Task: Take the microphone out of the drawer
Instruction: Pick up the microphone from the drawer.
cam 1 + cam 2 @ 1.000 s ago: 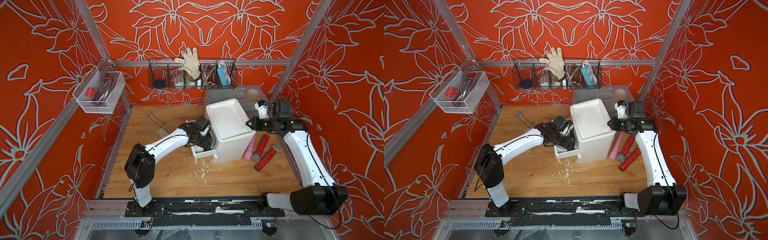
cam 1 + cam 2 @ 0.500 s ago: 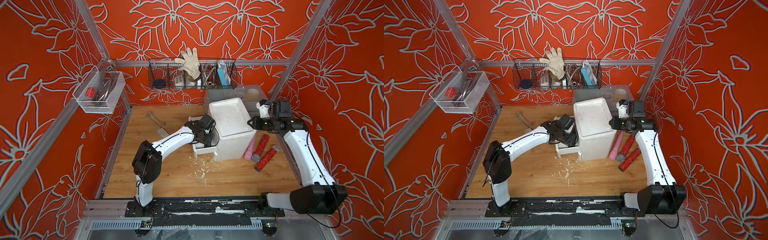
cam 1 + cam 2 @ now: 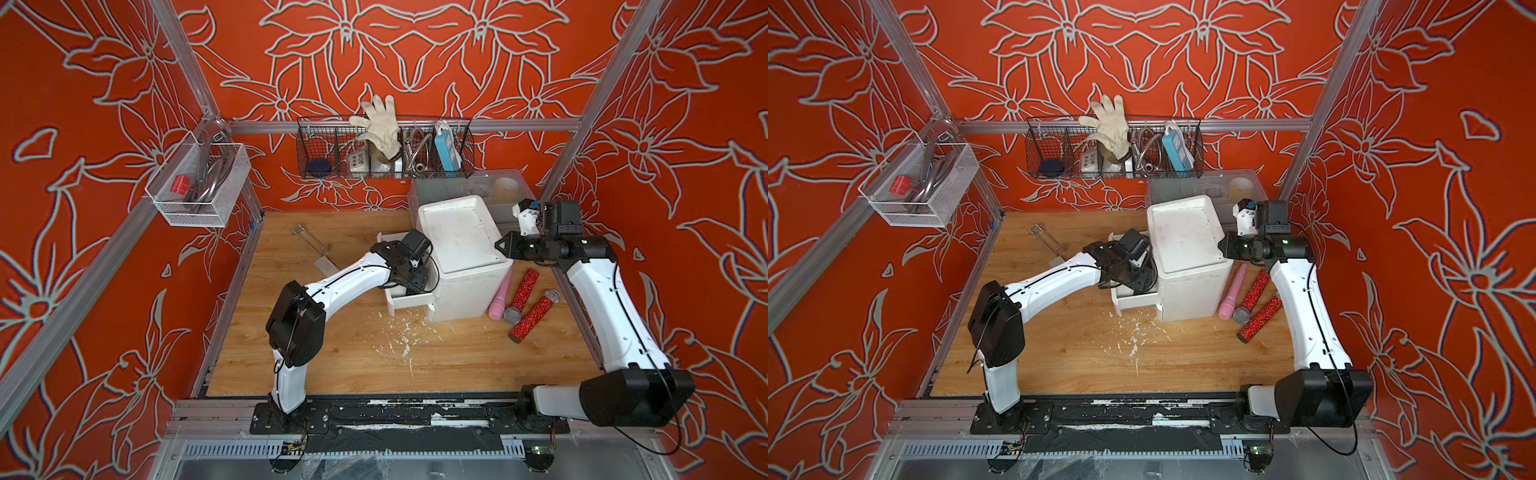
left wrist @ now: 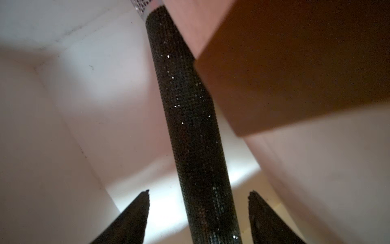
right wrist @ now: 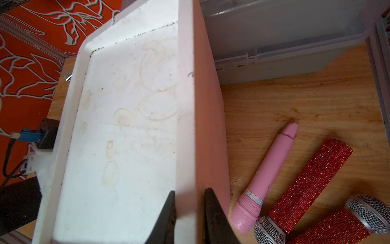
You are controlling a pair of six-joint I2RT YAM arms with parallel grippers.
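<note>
Microphone (image 4: 190,126): black glittery handle, lying in the drawer (image 4: 63,147). It runs lengthwise between the two left fingers and on past their tips, with its silver mesh head at the far end.
Left gripper (image 4: 199,191): spread wide, one finger on each side of the handle. A strip of drawer floor shows on both sides, and neither finger (image 4: 135,215) touches the handle.
Beyond the left fingertips: white drawer walls meet in a corner. A blurred brownish slab close to the lens covers one side of the head end; I cannot tell what it is.
Drawer, in both top views (image 3: 409,300) (image 3: 1136,301): pulled partway out of the white drawer unit (image 3: 461,245) (image 3: 1187,241). The left wrist dips into it and hides the fingers and the microphone.
Right gripper (image 5: 190,191): clamped on the raised rim of the drawer unit's top. One finger sits inside the rim over the stained top surface, the other outside against the side wall.
Outside the right outer finger: a pink microphone (image 5: 268,175) lies on the wooden table (image 5: 306,101), just beside the unit's wall. A red glitter microphone (image 5: 312,186) and a second red glitter microphone (image 5: 329,228) lie farther out, only the nearer one's head close to the pink one's.
Past the right fingertips: a clear bin (image 5: 295,42) stands behind the unit.
</note>
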